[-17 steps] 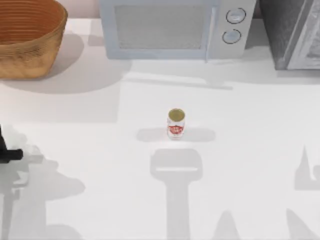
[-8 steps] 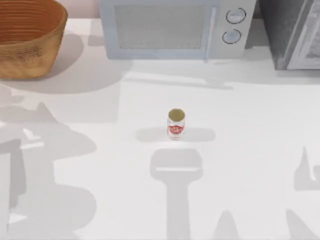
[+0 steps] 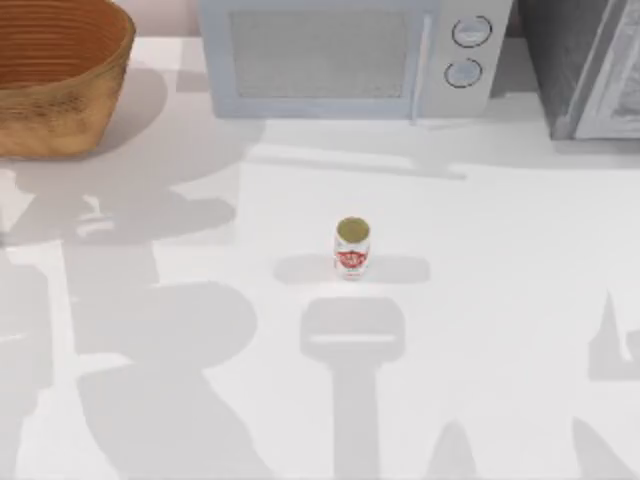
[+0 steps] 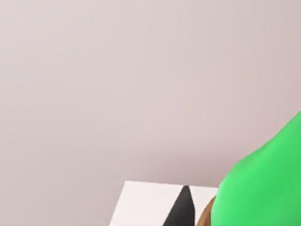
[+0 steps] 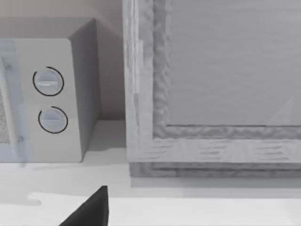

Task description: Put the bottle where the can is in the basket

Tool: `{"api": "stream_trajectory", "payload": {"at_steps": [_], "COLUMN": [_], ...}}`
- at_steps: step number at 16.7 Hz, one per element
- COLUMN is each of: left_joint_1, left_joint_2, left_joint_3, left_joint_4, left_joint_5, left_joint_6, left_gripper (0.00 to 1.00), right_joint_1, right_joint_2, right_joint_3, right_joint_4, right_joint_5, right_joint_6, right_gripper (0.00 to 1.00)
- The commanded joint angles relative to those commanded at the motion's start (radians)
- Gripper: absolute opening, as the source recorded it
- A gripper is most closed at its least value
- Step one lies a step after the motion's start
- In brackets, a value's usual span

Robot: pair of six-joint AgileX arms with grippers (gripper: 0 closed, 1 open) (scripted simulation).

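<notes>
The white-and-red can stands upright on the table's middle, well apart from the basket, which sits at the back left corner. In the left wrist view the bright green bottle looms close beside one black fingertip, with my left gripper shut on it and raised, facing a plain wall. A sliver of brown basket rim shows just under the bottle. My right gripper hangs parked facing the back right of the table.
A pale microwave stands along the back edge, with its two dials seen by the right wrist. A grey framed cabinet fills the back right corner. Broad arm shadows lie over the table's left half.
The dark part of my left arm at the top view's left edge has gone from view. Its shadow has spread right and back toward the basket. The can has not moved.
</notes>
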Motion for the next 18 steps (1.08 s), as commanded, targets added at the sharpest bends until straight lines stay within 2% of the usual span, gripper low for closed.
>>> {"api": "stream_trajectory", "payload": {"at_steps": [4,8,11,18], "left_joint_1": [-0.08,-0.169,-0.199,-0.2], "left_joint_2": [0.001,-0.029,-0.041,0.004], "left_joint_3": [0.232,0.381,0.418,0.431], "left_joint_4": [-0.337,-0.546,-0.599,-0.571], "left_joint_5": [-0.002,0.0,0.003,0.003], "left_joint_6": [-0.014,-0.049,-0.066,-0.064], "left_gripper": [0.0,0.0,0.0,0.0], "right_joint_1": [0.0,0.0,0.0,0.0], "right_joint_2": [0.0,0.0,0.0,0.0], "right_joint_3": [0.0,0.0,0.0,0.0], "right_joint_4": [0.0,0.0,0.0,0.0], "right_joint_5": [0.0,0.0,0.0,0.0], "right_joint_6": [0.0,0.0,0.0,0.0], "right_gripper": [1.0,1.0,1.0,1.0]}}
